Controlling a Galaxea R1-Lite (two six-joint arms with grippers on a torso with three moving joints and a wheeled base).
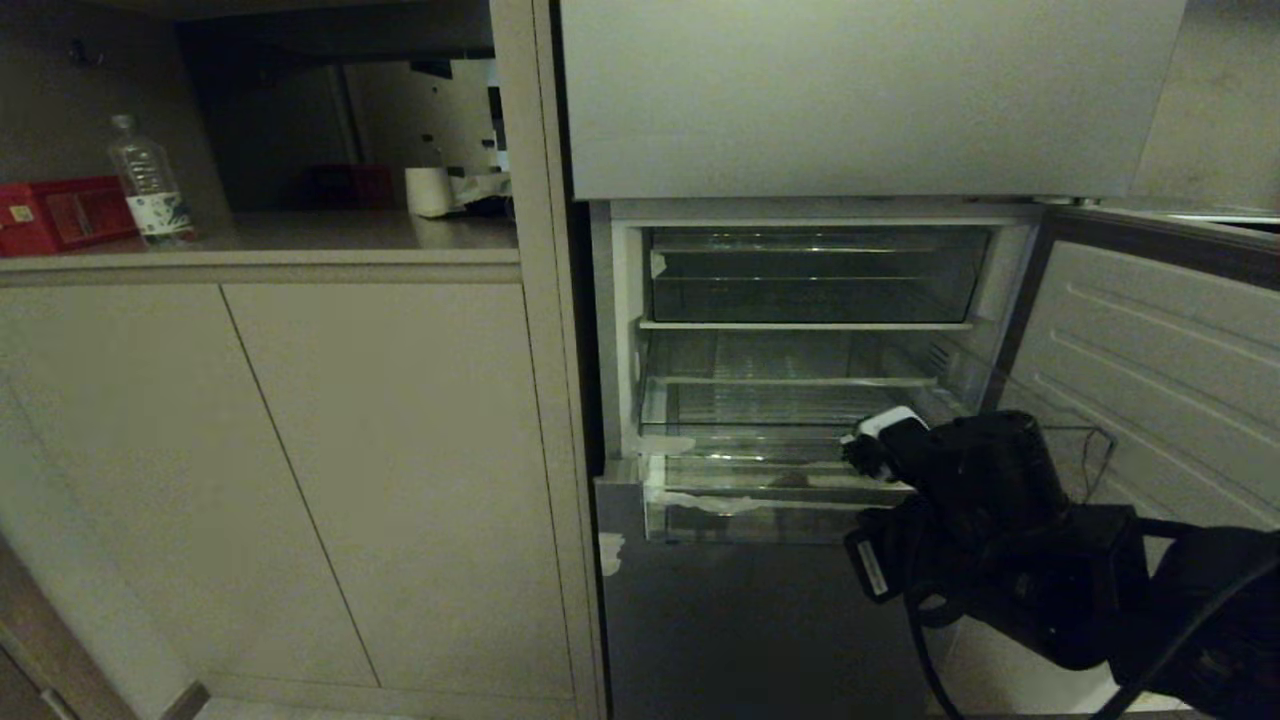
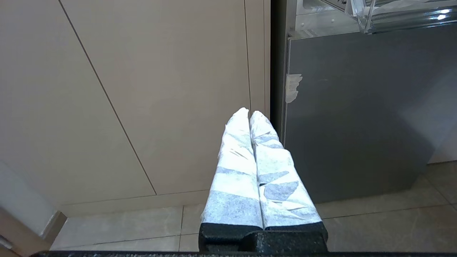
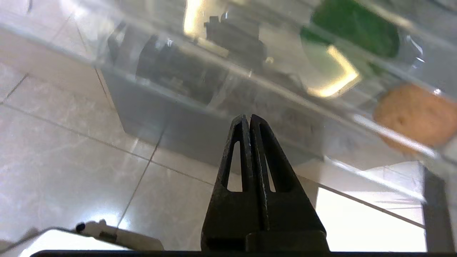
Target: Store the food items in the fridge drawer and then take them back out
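The right gripper (image 3: 249,119) is clenched with its fingers pressed flat together and grasps nothing. It sits just in front of the fridge drawer (image 1: 760,500) — the clear bin pulled slightly out at the bottom of the open fridge compartment. Seen through the drawer's clear wall in the right wrist view, the dark green food item (image 3: 357,30) lies at about 1 o'clock from the fingertips, and the tan-brown food item (image 3: 414,116) at about 3 o'clock. Both rest inside the drawer. The left gripper (image 2: 249,113) is clenched and empty — parked low, facing the beige cabinet door (image 2: 142,89).
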